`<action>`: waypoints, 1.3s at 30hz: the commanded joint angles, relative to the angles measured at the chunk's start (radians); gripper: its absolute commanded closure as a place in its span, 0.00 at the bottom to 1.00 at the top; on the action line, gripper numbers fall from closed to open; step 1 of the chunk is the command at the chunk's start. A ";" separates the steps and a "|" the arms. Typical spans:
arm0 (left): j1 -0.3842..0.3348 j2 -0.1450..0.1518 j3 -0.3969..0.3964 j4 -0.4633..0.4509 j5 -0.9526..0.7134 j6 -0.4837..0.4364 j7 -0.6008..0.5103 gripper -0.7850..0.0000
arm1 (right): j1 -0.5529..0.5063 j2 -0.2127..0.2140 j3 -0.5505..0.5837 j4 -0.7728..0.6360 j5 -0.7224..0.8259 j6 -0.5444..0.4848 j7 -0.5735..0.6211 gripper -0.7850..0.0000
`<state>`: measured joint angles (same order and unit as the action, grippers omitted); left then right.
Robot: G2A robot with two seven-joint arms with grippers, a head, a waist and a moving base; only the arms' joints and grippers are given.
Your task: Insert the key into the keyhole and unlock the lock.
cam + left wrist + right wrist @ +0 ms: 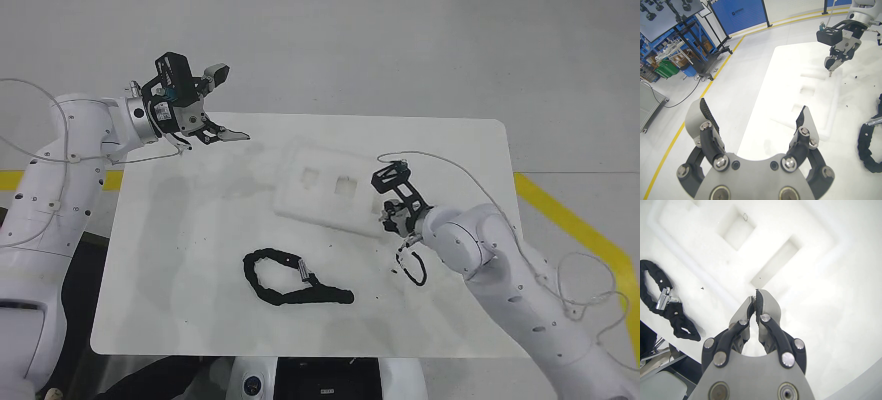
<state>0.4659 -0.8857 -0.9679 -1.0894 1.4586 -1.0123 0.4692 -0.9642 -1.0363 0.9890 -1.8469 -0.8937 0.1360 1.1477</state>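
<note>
One lock (pixel 325 294), one key (pixel 830 73), one tray (pixel 310 208)

Lighting is bright and even. The white rounded-corner tabletop (pixel 758 125) glares strongly. Shadows are soft; wrist-view edges bow.

This looks like an industrial robotics workshop. Yellow safety lines (pixel 575 225) mark a pale polished floor. Beyond the table stand blue perforated partition panels (pixel 738 15), blue storage racks (pixel 651 47), a green crate (pixel 666 69) and a large screen (pixel 668 17).
</note>
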 commanded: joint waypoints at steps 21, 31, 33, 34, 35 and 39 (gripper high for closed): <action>0.000 0.000 0.000 0.000 0.000 0.000 0.000 0.00 | -0.252 0.029 0.214 -0.184 0.081 -0.166 -0.208 1.00; 0.000 0.000 0.000 0.000 0.000 0.000 0.000 0.00 | -0.428 0.041 0.381 -0.016 0.373 -0.472 -0.522 1.00; 0.000 0.000 0.000 0.000 0.000 0.000 0.000 0.00 | -0.449 0.042 0.411 0.019 0.431 -0.528 -0.572 1.00; 0.000 0.000 0.000 0.000 0.000 0.000 0.000 0.00 | -0.456 0.043 0.425 0.031 0.450 -0.548 -0.590 1.00; 0.000 0.000 0.000 0.000 0.000 0.000 0.000 0.00 | -0.464 0.043 0.435 0.045 0.479 -0.574 -0.609 1.00; 0.000 0.000 0.000 0.000 0.000 0.000 0.000 0.00 | -0.480 0.044 0.473 0.093 0.545 -0.613 -0.654 1.00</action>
<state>0.4659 -0.8857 -0.9679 -1.0894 1.4586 -1.0123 0.4692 -1.4421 -0.9926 1.4554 -1.7614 -0.3612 -0.4723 0.4994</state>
